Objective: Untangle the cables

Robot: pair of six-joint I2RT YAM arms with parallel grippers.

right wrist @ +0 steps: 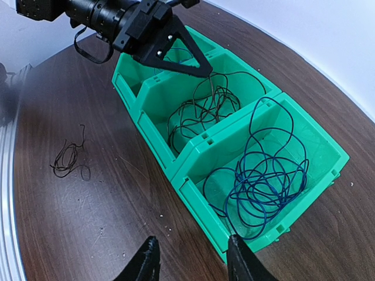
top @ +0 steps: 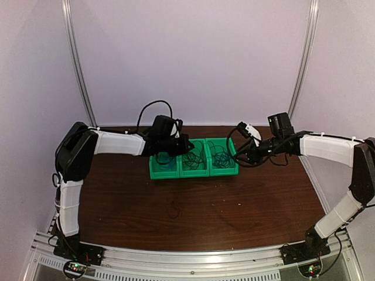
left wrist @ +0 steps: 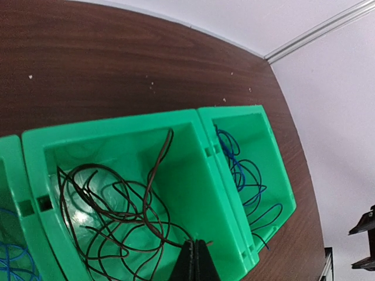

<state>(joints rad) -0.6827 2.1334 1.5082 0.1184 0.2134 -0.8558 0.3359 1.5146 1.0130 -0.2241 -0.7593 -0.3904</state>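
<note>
Three green bins stand in a row [top: 193, 171]. The middle bin [left wrist: 117, 123] holds a tangle of thin black cable [left wrist: 111, 216], which also shows in the right wrist view [right wrist: 199, 111]. My left gripper [left wrist: 195, 249] hangs over this bin, shut on a strand of that black cable; the right wrist view shows it too [right wrist: 202, 73]. The right bin [right wrist: 199, 199] holds a coiled blue cable [right wrist: 263, 175]. My right gripper [right wrist: 190, 246] is open and empty, low over the table by the right bin's near corner. A small black cable [right wrist: 69, 158] lies loose on the table.
The left bin [left wrist: 9, 175] holds a bit of blue wire [left wrist: 12, 260] and is mostly hidden. The loose black cable lies on the brown table in front of the bins [top: 174, 209]. Walls close in behind and at the sides.
</note>
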